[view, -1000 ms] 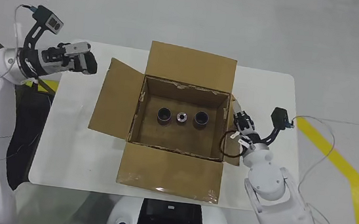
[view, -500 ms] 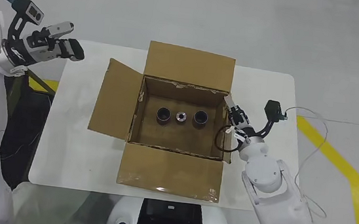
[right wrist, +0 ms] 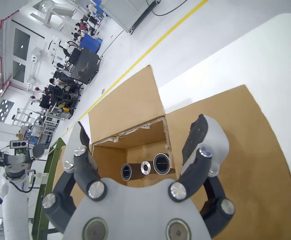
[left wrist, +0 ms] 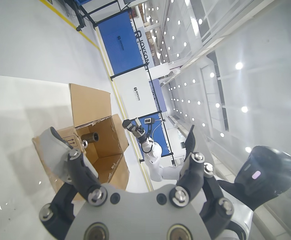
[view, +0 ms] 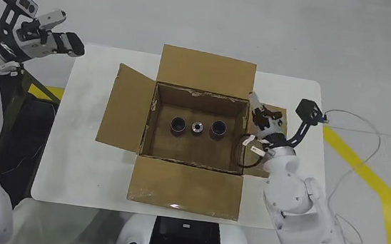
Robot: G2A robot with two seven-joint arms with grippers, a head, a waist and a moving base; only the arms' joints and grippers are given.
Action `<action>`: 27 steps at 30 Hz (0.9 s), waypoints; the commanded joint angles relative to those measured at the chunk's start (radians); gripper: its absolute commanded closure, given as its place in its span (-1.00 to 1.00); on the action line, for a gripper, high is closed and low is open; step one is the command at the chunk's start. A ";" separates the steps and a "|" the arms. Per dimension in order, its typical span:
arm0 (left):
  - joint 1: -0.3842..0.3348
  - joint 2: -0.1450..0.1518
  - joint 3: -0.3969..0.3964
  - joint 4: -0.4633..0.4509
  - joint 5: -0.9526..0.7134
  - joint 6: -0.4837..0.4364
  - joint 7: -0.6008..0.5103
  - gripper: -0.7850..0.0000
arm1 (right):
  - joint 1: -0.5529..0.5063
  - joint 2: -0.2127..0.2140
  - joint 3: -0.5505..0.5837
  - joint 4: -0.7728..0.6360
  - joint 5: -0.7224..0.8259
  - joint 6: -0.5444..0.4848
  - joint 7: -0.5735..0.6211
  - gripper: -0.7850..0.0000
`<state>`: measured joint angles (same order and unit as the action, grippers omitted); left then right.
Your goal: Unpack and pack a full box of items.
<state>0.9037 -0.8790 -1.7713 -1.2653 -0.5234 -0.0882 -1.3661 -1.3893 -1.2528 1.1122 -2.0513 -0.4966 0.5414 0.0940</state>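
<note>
An open cardboard box (view: 186, 187) stands mid-table with its flaps spread. On its floor lie two dark cylinders (view: 179, 126) (view: 218, 129) with a small silver-capped one (view: 196, 128) between them. The same row shows in the right wrist view, a dark cylinder (right wrist: 161, 163) beside the silver one (right wrist: 145, 167). My right gripper (view: 259, 116) hangs open over the box's right wall, empty (right wrist: 139, 136). My left gripper (view: 65, 34) is open and empty, raised beyond the table's far left corner (left wrist: 122, 143). From there the box (left wrist: 100, 141) lies well ahead.
The white table (view: 80, 160) has bare room left of the box and a narrower strip on the right. The box's left flap (view: 121, 113) and back flap (view: 208, 69) lie outward. A yellow floor line (view: 366, 172) runs past the right side.
My left arm has swung away from the box, out past the table's left corner and farther back. My right gripper has shifted slightly along the box's right wall, still open.
</note>
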 commanded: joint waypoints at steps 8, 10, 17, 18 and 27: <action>-0.029 0.015 0.019 0.040 0.033 -0.008 -0.035 -1.00 | 0.151 -0.005 -0.148 0.043 -0.205 -0.012 0.282 -1.00; -0.039 0.020 0.024 0.054 0.052 -0.008 -0.049 -1.00 | 0.187 -0.008 -0.194 0.056 -0.284 0.008 0.340 -1.00; -0.052 0.026 0.025 0.098 0.042 -0.019 -0.039 -1.00 | 0.270 -0.029 -0.284 0.080 -0.372 0.054 0.481 -1.00; -0.052 0.026 0.025 0.098 0.042 -0.019 -0.039 -1.00 | 0.279 -0.032 -0.290 0.085 -0.378 0.059 0.497 -1.00; -0.052 0.026 0.025 0.098 0.042 -0.019 -0.039 -1.00 | 0.289 -0.035 -0.296 0.090 -0.380 0.063 0.514 -1.00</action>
<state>0.8520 -0.8527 -1.7467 -1.1668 -0.4818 -0.1074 -1.4056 -1.1000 -1.2880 0.8164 -1.9614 -0.8763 0.6045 0.6084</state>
